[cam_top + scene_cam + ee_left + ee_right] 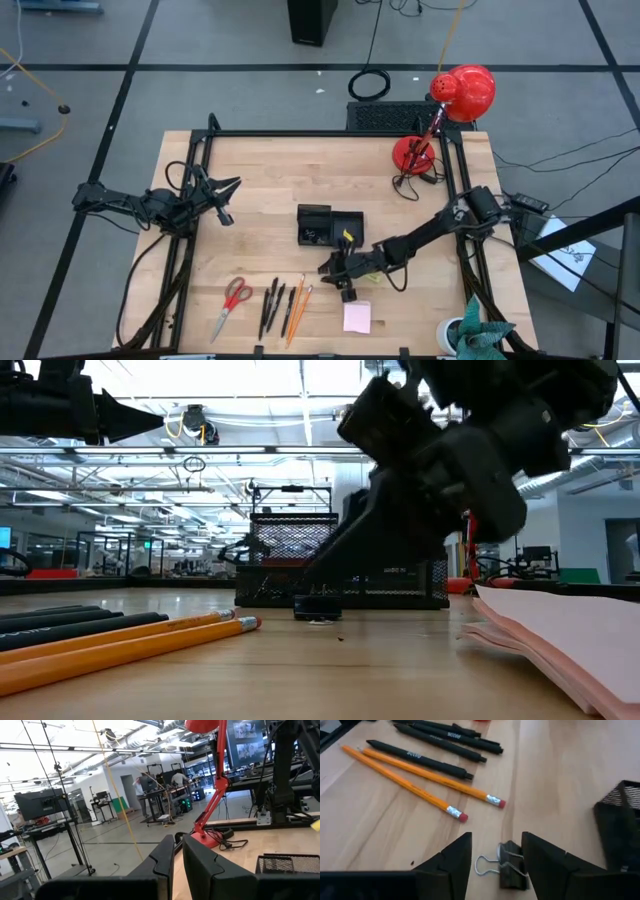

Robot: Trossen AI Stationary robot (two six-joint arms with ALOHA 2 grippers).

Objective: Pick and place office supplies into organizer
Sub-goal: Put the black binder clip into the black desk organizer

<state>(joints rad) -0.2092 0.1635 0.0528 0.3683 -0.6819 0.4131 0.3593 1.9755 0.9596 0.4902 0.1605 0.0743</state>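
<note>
High view: right gripper (342, 272) low over the table just before the organizer (330, 226); left gripper (222, 199) waits, fingers nearly together. Right wrist view: binder clip (510, 865) lies on the wood between spread jaws, ungripped

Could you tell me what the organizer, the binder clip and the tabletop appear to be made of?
Organizer: looks like black wire mesh, probably metal; light shows through its walls.
Binder clip: dark matte body with looped silvery wire handles, likely steel.
Tabletop: pale wood with visible grain and plank seams, smooth finish.
</note>
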